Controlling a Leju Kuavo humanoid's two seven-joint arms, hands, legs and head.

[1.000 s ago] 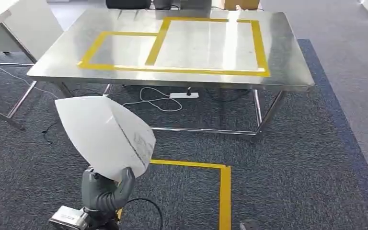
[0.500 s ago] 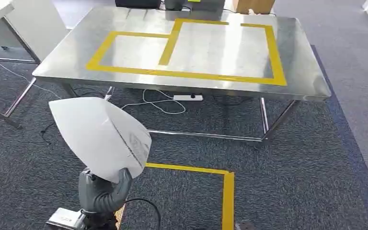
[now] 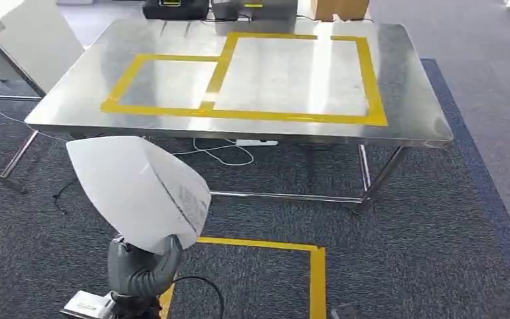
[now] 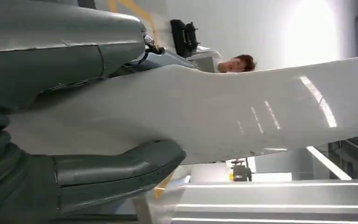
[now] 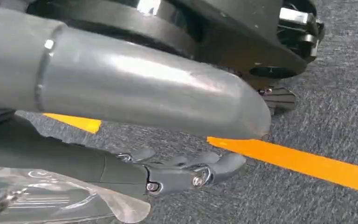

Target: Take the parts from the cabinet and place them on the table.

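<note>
Carrying the part (image 3: 139, 189), a stiff white panel with markings on it, in my left hand (image 3: 139, 266). Fingers are clamped on its lower end, thumb on one face and the rest on the other, as the left wrist view shows (image 4: 116, 168). It stands up from the hand and tilts forward toward the worktop (image 3: 73, 100), which keeps it off the carpet (image 3: 405, 239) and ahead of me for the set-down.

Part is not over the worktop yet: it hangs above the carpet on my side, short of the near edge, with the yellow floor tape (image 3: 292, 247) just beside it. Steel surface carries two taped yellow rectangles; the smaller one (image 3: 166, 83) sits on my left, so I judge that the likely drop zone.

Right hand (image 5: 186, 170) hangs low over the carpet, fingers loosely extended and apart. Some clear plastic (image 5: 60, 198) shows near it; I cannot tell whether the hand holds it.

Dark boxes (image 3: 176, 8) sit at the far edge, well apart from the rectangles.

Next: close the gap, lift over the edge.
</note>
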